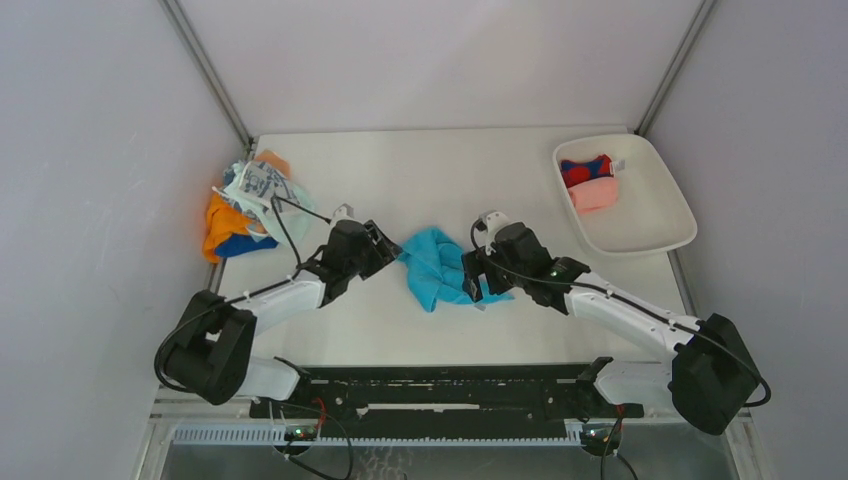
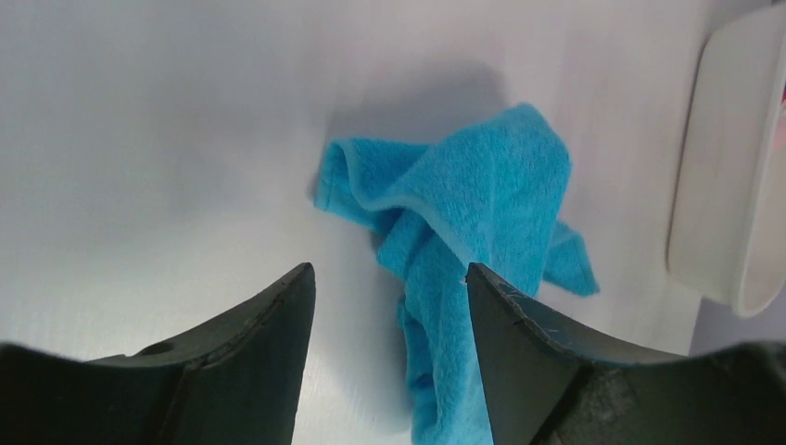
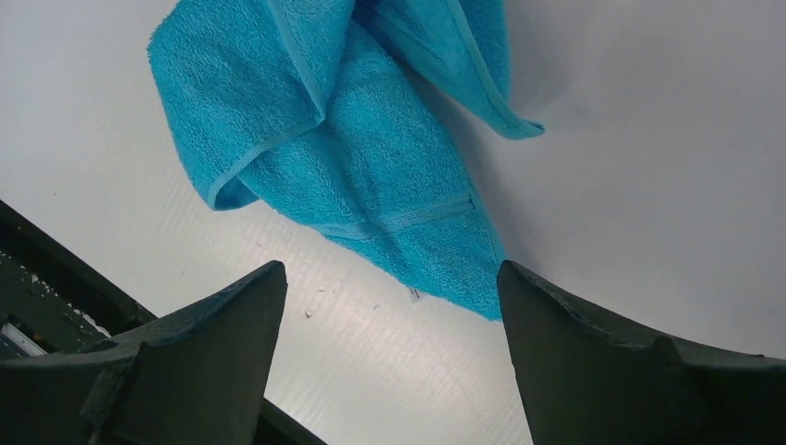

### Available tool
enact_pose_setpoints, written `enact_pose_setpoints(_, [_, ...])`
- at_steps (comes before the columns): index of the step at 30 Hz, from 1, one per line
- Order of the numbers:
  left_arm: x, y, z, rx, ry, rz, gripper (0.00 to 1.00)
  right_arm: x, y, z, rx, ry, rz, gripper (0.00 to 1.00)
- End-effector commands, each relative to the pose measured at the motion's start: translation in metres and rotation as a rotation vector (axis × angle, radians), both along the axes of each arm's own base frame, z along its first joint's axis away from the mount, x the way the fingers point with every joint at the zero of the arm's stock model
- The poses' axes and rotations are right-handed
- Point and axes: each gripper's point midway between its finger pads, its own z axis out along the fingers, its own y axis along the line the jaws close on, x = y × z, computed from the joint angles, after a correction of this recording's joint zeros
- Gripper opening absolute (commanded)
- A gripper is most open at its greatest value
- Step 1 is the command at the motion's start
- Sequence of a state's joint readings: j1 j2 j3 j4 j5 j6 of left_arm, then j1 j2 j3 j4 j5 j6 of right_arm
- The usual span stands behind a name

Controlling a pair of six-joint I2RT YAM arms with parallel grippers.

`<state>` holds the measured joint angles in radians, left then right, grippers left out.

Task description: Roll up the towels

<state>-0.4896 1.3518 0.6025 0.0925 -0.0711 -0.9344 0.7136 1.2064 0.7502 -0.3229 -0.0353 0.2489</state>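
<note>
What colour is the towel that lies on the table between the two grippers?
The towel is plain bright blue, without print. The right wrist view shows it best.

left gripper (image 2: 387, 278): jaws apart, both dark fingers low in frame, nothing clamped
blue towel (image 2: 473, 195): crumpled on the table, one tail running down between the fingers, hugging the frame-right one
table (image 2: 139, 139): white
tray (image 2: 718, 176): white rim at right edge, clear of the towel
</note>
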Motion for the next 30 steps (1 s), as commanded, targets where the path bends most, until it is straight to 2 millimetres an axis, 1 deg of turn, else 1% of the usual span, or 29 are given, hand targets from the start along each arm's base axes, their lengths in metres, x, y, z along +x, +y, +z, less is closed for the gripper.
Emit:
enact_pose_setpoints(1, [0.032,-0.005,0.026,-0.160,-0.061,0.108,0.66,0.004,0.010,0.009,0.057,-0.045,0.014,0.83])
enact_pose_setpoints(4, [0.037,-0.012,0.025,-0.197,-0.037,0.114,0.67,0.001,0.011,0.008,0.072,-0.048,0.017,0.83])
enact_pose_setpoints(6, [0.043,-0.019,0.031,-0.230,-0.062,0.097,0.67,0.001,0.011,0.008,0.074,-0.053,0.022,0.83])
enact_pose_setpoints(9, [0.048,-0.027,0.035,-0.202,-0.077,0.034,0.66,-0.002,0.011,0.008,0.069,-0.056,0.045,0.82])
enact_pose_setpoints(13, [0.048,-0.036,0.031,-0.178,-0.063,-0.027,0.66,-0.009,0.018,0.009,0.060,-0.076,0.090,0.80])
enact_pose_setpoints(16, [0.050,-0.044,0.025,-0.185,-0.041,-0.049,0.66,-0.008,0.022,0.005,0.038,-0.086,0.094,0.80])
enact_pose_setpoints(18, [0.051,-0.051,0.020,-0.188,-0.022,-0.068,0.64,-0.005,0.018,-0.004,0.009,-0.065,0.061,0.80])
enact_pose_setpoints(20, [0.051,-0.055,0.015,-0.183,-0.009,-0.076,0.62,0.002,0.008,-0.011,-0.025,-0.048,0.003,0.80])
enact_pose_setpoints(23, [0.053,-0.052,0.007,-0.165,0.000,-0.065,0.56,0.008,-0.008,-0.022,-0.064,-0.012,-0.065,0.80])
enact_pose_setpoints(25, [0.053,-0.050,0.004,-0.147,-0.003,-0.061,0.49,0.010,-0.015,-0.030,-0.088,0.011,-0.085,0.80])
enact_pose_setpoints(30, [0.054,-0.042,0.007,-0.101,-0.034,-0.061,0.20,0.010,-0.025,-0.052,-0.132,0.083,-0.126,0.80])
